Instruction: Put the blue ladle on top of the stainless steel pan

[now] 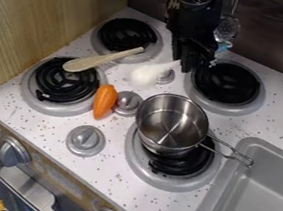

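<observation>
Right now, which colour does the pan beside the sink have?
The pan is shiny silver; it shows best in the camera view.

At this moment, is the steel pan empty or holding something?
Empty: the pan shows bare metal across its floor and inner walls.

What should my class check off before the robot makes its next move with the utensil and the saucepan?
1. Pincer has the pale utensil by its handle: ok, as far as it shows.
2. Utensil is blue, as the task says: not ok; it looks whitish.
3. Utensil's head is over the saucepan: not ok; it is off beyond the rim.
4. Saucepan rests on its coil burner: ok.
5. Saucepan's inside is free of objects: ok.
6. Grip is firm enough to carry on: cannot tell.
</observation>
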Controlling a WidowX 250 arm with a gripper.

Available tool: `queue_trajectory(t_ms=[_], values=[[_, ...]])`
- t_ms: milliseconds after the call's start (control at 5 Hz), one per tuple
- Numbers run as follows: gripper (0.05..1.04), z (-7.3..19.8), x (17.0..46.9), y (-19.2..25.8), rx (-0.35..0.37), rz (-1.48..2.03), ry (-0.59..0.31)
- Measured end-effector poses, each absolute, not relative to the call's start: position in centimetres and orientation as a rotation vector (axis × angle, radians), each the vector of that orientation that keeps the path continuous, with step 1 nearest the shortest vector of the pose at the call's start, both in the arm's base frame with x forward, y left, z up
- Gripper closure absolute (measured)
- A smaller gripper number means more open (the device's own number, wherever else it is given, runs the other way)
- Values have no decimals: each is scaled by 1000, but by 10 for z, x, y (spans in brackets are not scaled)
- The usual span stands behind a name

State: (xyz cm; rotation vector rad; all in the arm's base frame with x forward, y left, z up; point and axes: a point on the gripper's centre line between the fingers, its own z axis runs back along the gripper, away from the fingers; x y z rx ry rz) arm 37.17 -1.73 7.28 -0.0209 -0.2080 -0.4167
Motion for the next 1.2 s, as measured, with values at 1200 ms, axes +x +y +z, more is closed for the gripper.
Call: queue_trajectory(t_ms=[1200], values=[[877, 44, 312, -32, -147, -65, -178]])
